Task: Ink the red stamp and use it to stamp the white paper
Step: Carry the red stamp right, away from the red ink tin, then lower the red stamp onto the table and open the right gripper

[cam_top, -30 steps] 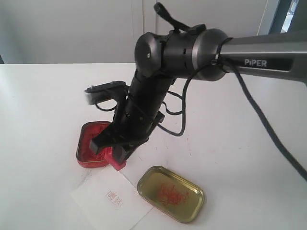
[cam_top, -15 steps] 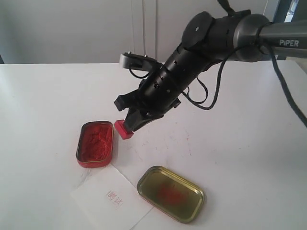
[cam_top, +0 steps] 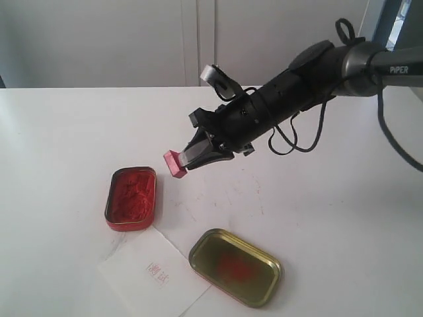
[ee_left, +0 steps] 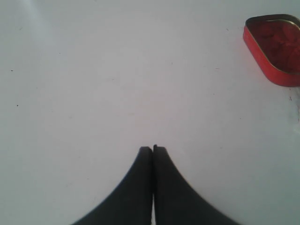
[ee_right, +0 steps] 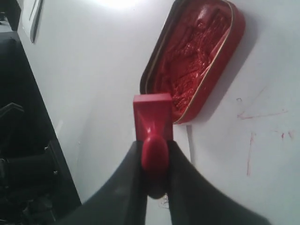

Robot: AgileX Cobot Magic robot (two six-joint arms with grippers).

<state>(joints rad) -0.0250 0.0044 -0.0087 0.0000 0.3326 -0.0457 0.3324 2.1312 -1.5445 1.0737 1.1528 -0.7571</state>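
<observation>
The right gripper [cam_top: 190, 158] hangs in the air at the middle of the exterior view. Its fingers [ee_right: 129, 180] are part-way closed and clamped on the rounded handle of the red stamp [cam_top: 174, 163]. The stamp is tilted, its square base pointing down and left toward the red ink tin [cam_top: 132, 197], and it is clear of the table [cam_top: 66, 132], above and just right of the tin. The right wrist view shows the block base [ee_right: 152, 115] in front of the tin's lumpy red paste [ee_right: 192, 56], held firm with no gap at the handle.

The left gripper [ee_left: 153, 152] sits idle over bare tabletop, its fingers pressed together on nothing, with the tin off at the edge of its view.

Low in the exterior view lies the white paper [cam_top: 149, 274], which bears a small red imprint. The brass lid [cam_top: 234, 266] is beside it at lower centre, overlapping its right corner.

The step looks like a carry, with the stamp in transit beside the tin. Whether its face is loaded with ink cannot be told, since the face points away from every camera.

If inking comes next, the wrist needs to level the base, centre it over the paste and press straight down. After that comes a short trip toward the bottom of the frame, landing flat on a blank patch of paper and well clear of the lid's rim.
</observation>
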